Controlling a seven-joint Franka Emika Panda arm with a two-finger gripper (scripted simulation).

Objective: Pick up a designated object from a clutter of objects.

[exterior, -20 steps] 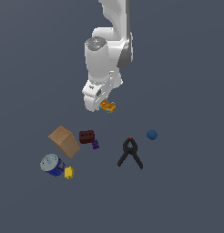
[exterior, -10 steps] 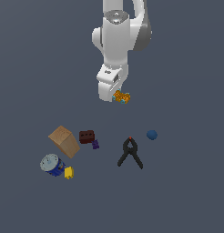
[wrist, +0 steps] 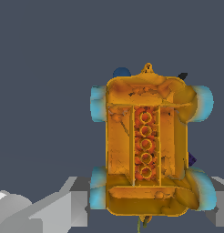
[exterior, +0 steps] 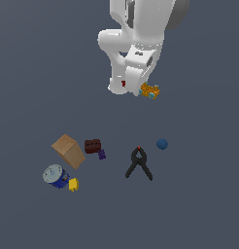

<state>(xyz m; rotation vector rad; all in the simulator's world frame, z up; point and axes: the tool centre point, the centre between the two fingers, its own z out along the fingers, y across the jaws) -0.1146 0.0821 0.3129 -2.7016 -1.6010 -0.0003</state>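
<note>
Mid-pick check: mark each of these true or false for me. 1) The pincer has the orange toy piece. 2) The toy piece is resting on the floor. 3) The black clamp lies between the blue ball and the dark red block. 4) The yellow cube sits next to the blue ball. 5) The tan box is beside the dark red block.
1) True: the pincer is shut on the orange toy piece.
2) False: it hangs high above the clutter.
3) True: the black clamp lies between the blue ball and the dark red block.
4) False: the yellow cube sits beside the blue can.
5) True: the tan box is just to the exterior view's left of the block.
</note>
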